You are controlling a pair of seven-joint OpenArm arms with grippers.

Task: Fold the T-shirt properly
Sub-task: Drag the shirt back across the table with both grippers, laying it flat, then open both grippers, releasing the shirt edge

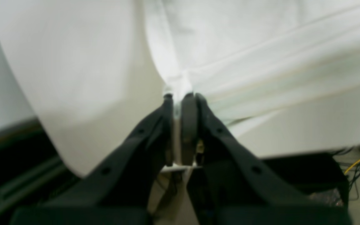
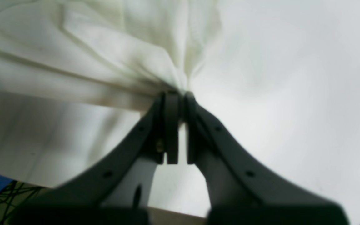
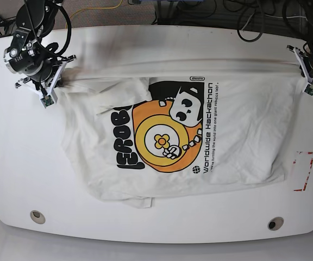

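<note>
Both grippers were clamped on the T-shirt [image 3: 200,147]: the right gripper [image 2: 178,93] had its jaws closed on a bunched pinch of cloth at the table's 10 o'clock corner, and the left gripper [image 1: 181,95] was likewise closed on a thin fold at 2 o'clock. The top edge ran taut between them.

The shirt lay spread over the middle of the table [image 3: 15,163], print [image 3: 162,136] face up, body hanging toward 6 o'clock. The 9 o'clock side was rumpled, with a flap doubled over near the print's upper left; a corner was tucked under at 7 o'clock.

My read: this was the stretch-and-flatten step, before any real fold.

To do it well:
- keep both grips level, even tension along the top edge
- pull both arms together toward 12 o'clock so the cloth drags flat
- don't over-tension; the pinches looked small and could slip
- the 9 o'clock rumple likely needed a separate pass

Wrist views were blurred, so grip depth was unclear.
</note>
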